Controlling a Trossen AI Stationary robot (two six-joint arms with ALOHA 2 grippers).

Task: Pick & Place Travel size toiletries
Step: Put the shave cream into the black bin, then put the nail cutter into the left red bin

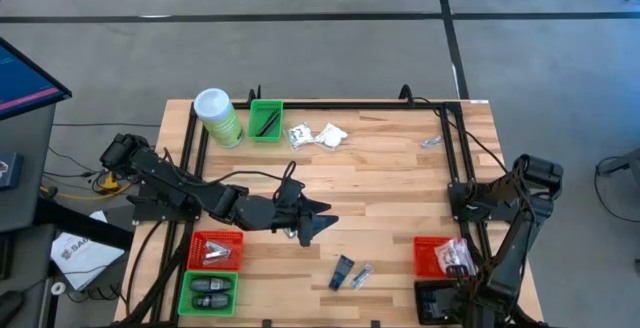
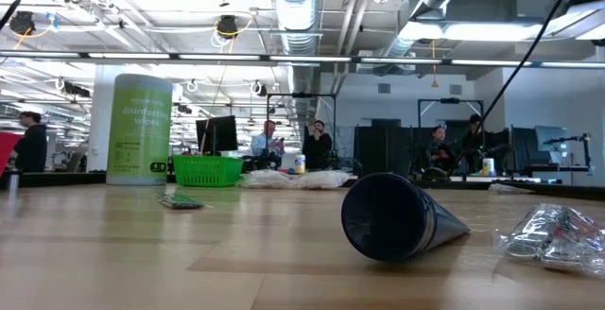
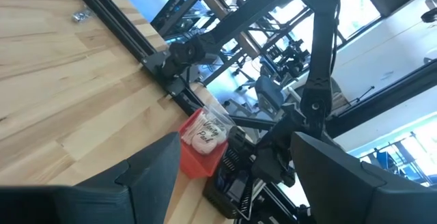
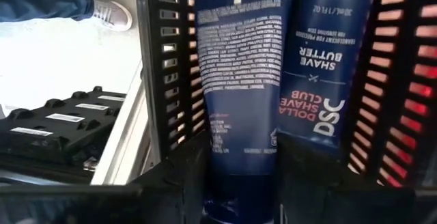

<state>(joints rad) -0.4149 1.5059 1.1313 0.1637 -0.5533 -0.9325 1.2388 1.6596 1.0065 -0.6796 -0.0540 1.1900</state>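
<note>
My right gripper (image 4: 239,207) reaches down into the black bin (image 1: 432,303) at the table's near right corner and is still part open around a dark blue tube (image 4: 239,80). A second dark blue tube (image 4: 334,67) lies beside it in the bin. My left gripper (image 1: 325,220) hangs open over the middle of the table, holding nothing. Loose on the table are a dark tube (image 1: 342,271), a silvery packet (image 1: 362,276), white sachets (image 1: 318,135) at the far side and a small silvery piece (image 1: 431,142). My right gripper has the dark blue tube's near end (image 4: 239,183) between its two fingers, not yet gripped. The fingers come from above, pointing steeply down, in line with the tube. The tube reaches down into the black bin beside the second tube; whether its far end rests there is hidden.
A red bin (image 1: 440,256) with white sachets stands just beyond the black bin. At the near left are a red bin (image 1: 216,251) and a green bin (image 1: 208,293), both filled. A green canister (image 1: 218,118) and a small green bin (image 1: 266,120) stand at the far left. A black frame (image 1: 455,148) edges the table.
</note>
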